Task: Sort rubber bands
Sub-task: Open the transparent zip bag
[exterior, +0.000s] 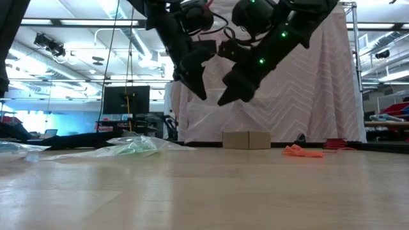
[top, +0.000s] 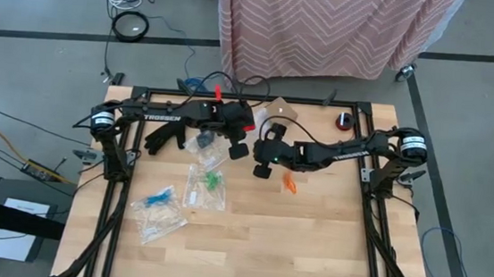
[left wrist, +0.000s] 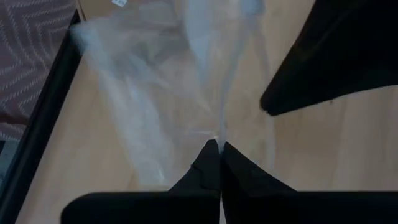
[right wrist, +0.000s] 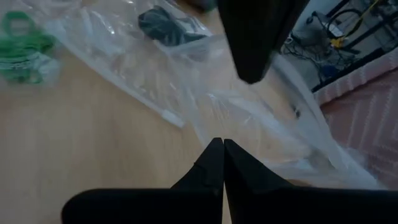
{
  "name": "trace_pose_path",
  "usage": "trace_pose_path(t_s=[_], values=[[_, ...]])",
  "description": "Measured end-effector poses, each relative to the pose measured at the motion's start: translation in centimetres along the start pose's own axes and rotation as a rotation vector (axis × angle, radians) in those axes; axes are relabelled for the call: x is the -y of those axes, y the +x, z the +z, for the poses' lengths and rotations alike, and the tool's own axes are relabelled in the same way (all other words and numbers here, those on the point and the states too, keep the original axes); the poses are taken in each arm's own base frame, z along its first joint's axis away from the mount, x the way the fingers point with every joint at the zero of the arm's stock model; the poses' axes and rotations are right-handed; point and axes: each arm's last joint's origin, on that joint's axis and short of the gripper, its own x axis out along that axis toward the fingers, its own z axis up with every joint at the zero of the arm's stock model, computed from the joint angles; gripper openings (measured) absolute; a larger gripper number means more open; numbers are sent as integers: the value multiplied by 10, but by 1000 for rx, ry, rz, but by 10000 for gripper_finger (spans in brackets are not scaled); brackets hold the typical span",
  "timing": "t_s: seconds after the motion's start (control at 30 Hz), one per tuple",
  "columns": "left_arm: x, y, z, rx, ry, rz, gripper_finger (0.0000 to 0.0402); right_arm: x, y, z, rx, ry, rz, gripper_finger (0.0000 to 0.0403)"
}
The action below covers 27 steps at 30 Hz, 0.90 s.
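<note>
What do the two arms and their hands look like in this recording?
Both arms are dark, jointed and cabled, with white TROSSEN lettering on the links. The left hand has tapering black fingers; a red part sits near its wrist. The right hand is equally black, with small green lights along the arm.

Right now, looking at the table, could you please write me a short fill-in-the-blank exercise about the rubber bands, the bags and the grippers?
1. The left gripper and right gripper both have their fingers ____.
2. The orange rubber bands lie on the bare ____, outside any bag.
3. The green rubber bands lie inside a clear ____.

Missing words: shut; table; bag
</note>
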Motion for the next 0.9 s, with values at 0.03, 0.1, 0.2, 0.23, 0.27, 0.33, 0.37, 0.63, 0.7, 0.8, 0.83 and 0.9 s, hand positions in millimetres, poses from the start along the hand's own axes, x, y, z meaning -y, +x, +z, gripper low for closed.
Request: trace_pose_path(t_s=[0.03, 0.1, 0.2, 0.23, 0.27, 0.33, 0.37, 0.63, 0.7, 0.8, 0.83, 0.9], values=[[0, 0, 0, 4, -4, -2, 1, 0, 0, 1, 2, -3, -1, 0], [0, 0, 1, 11, -8, -6, 1, 2, -1, 7, 16, 2, -3, 0], [1, 0, 1, 11, -8, -13, 1, 2, -3, 12, 36, 10, -2, 0], [1, 1, 1, 14, -9, -13, 1, 1, -3, 12, 36, 9, 1, 0], [1, 1, 1, 15, -14, -13, 1, 1, -3, 13, 40, 10, 3, 0], [1, 1, 2, 22, -15, -13, 1, 0, -5, 18, 60, 24, 4, 0], [1, 1, 2, 22, -16, -13, 1, -1, -6, 19, 67, 26, 5, 0], [3, 1, 5, 54, -31, -88, 1, 1, -8, 26, 96, 28, -23, 0], [3, 1, 6, 59, -44, -96, 1, 2, -7, 27, 99, 34, -28, 0], [3, 1, 6, 61, -51, -104, 1, 2, -7, 26, 96, 33, -30, 0], [3, 1, 6, 60, -54, -104, 1, 3, -6, 26, 92, 33, -30, 0], [4, 1, 6, 62, -61, -117, 1, 6, -5, 24, 81, 39, -29, 0]])
